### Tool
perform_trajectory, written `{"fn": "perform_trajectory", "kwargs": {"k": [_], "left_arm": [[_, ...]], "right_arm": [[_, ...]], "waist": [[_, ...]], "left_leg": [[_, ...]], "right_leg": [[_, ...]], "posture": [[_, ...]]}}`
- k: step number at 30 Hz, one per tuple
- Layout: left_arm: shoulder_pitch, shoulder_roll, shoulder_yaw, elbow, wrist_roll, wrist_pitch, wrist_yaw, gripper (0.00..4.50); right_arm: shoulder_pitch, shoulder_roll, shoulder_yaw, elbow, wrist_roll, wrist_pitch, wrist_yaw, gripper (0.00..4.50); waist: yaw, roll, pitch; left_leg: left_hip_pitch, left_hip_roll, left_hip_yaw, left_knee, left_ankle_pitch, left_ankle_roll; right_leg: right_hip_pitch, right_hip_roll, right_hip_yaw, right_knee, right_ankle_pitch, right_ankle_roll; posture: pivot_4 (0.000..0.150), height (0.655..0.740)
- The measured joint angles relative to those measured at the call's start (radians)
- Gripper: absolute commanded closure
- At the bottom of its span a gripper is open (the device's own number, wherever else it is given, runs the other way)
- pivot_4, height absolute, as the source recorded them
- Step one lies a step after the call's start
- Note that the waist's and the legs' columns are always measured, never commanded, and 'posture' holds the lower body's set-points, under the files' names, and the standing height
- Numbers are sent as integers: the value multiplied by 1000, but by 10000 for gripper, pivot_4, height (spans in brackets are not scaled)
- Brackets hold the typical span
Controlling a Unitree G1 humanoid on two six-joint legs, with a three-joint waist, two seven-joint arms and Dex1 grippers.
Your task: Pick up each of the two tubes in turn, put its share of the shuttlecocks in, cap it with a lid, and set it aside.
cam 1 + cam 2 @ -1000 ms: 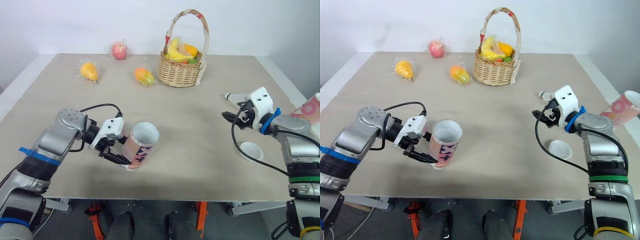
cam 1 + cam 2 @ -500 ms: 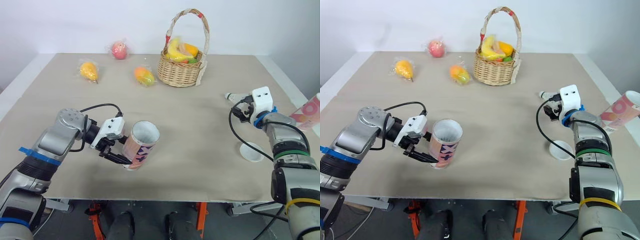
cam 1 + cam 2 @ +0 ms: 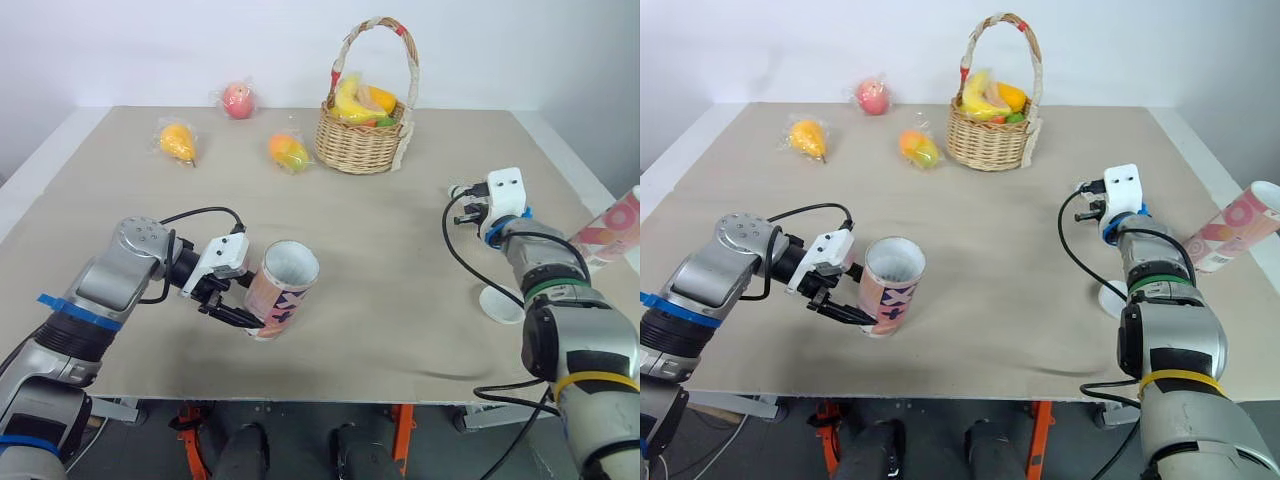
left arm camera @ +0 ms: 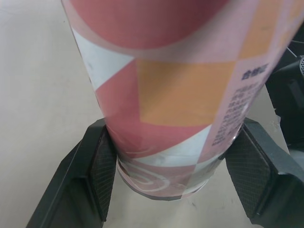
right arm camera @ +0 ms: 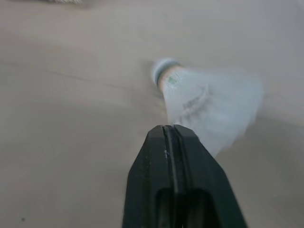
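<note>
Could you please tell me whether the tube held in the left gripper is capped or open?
Open. The tube in the left gripper shows a bare round mouth; a white lid lies apart on the table.

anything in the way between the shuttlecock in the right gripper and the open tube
Nothing visible. Bare table lies between the shuttlecock in the right gripper and the tube, open-mouthed in the left gripper; the lid and basket sit off that line.

Left gripper (image 3: 250,308) clamped low on the tube (image 3: 283,288); tube tilted, open mouth up. Right gripper (image 3: 462,203) sits by a shuttlecock (image 3: 455,190). White lid (image 3: 500,303) beside the right forearm. Second tube (image 3: 612,228) at the table (image 3: 380,250) right edge. Fruit basket (image 3: 362,145) at back.
</note>
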Motion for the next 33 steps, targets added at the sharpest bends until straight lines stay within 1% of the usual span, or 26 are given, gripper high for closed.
{"fn": "perform_trajectory", "kwargs": {"k": [4,7,10,12,14,15,16,17,19,20,21,22,23,24,25,28,33], "left_arm": [[0,0,0,-2,0,1,6,13333],[1,0,0,-4,0,0,8,13333],[3,1,0,-6,0,0,13,13333],[5,1,1,-8,-1,-1,14,13333],[10,2,3,-7,-4,-4,14,13333],[10,3,3,-8,-5,-7,14,13333],[11,4,3,-7,-5,-8,13,13333],[10,4,4,-7,-5,-11,12,13333],[11,5,4,-3,-6,-12,9,13333],[10,6,5,1,-6,-13,6,13333],[8,7,5,4,-5,-21,3,13333],[8,5,5,4,-5,-25,3,13333],[8,4,5,4,-5,-25,2,13333],[9,3,5,5,-4,-29,0,13333],[9,3,4,8,-3,-31,-3,13333],[8,0,4,16,0,-32,-4,13333],[8,0,4,16,0,-32,-5,13333]], "right_arm": [[0,0,-6,0,-1,-8,3,44461],[0,-7,-23,-3,12,-30,59,44461],[8,-25,-20,-82,23,-113,238,44461],[26,-36,-17,-151,35,-139,317,44461],[98,-50,-9,-308,66,-152,448,44461],[152,-52,1,-414,82,-146,514,44461],[168,-53,2,-441,88,-144,528,44461],[278,-66,18,-651,141,-72,613,44461],[380,-91,38,-867,216,16,702,44461],[431,-108,47,-1007,270,77,754,44461],[449,-136,58,-1214,357,168,808,44461],[439,-146,56,-1266,385,193,812,44461],[437,-147,55,-1276,391,199,812,44461],[418,-153,43,-1330,432,241,810,44461],[388,-153,31,-1384,480,286,806,44461],[315,-165,19,-1483,554,339,805,44461],[276,-165,30,-1498,572,359,812,44461]], "waist": [[-1,0,0],[-1,0,0],[-1,1,0],[0,1,0],[1,1,0],[2,1,0],[2,1,0],[2,1,0],[6,2,1],[6,3,2],[2,5,3],[1,5,3],[1,5,3],[1,5,3],[1,5,3],[3,5,3],[5,5,3]], "left_leg": [[0,0,0,0,0,0],[0,0,0,0,0,0],[0,0,0,0,0,0],[0,1,-1,0,0,0],[0,1,-1,0,0,0],[0,1,-2,0,0,0],[0,1,-2,0,0,0],[0,1,-2,0,0,0],[-1,1,-3,0,0,0],[-1,1,-3,0,0,0],[0,1,-1,1,0,0],[1,1,-1,2,0,0],[1,2,-1,2,0,0],[2,2,-2,2,0,0],[2,2,-1,2,1,1],[2,3,-2,3,2,1],[0,3,-1,3,1,1]], "right_leg": [[0,1,0,0,0,0],[0,1,0,0,0,0],[0,1,0,0,0,0],[0,1,0,0,0,0],[1,1,-1,0,0,0],[1,1,-1,0,0,0],[1,1,-1,0,0,0],[1,1,-1,0,0,0],[0,1,-2,1,-1,0],[0,1,-2,1,-1,0],[0,1,-1,1,0,1],[1,1,-1,1,-1,3],[1,1,-1,1,-1,4],[1,2,-2,1,-1,6],[1,1,-2,1,-1,5],[2,2,-3,1,0,4],[0,1,-2,1,0,4]], "posture": [[1500,7400],[1500,7400],[1500,7400],[1500,7400],[1500,7400],[1500,7400],[1500,7400],[1500,7400],[1500,7400],[1500,7400],[1500,7400],[1500,7400],[1500,7400],[1500,7400],[1500,7400],[1500,7400],[1500,7400]]}}
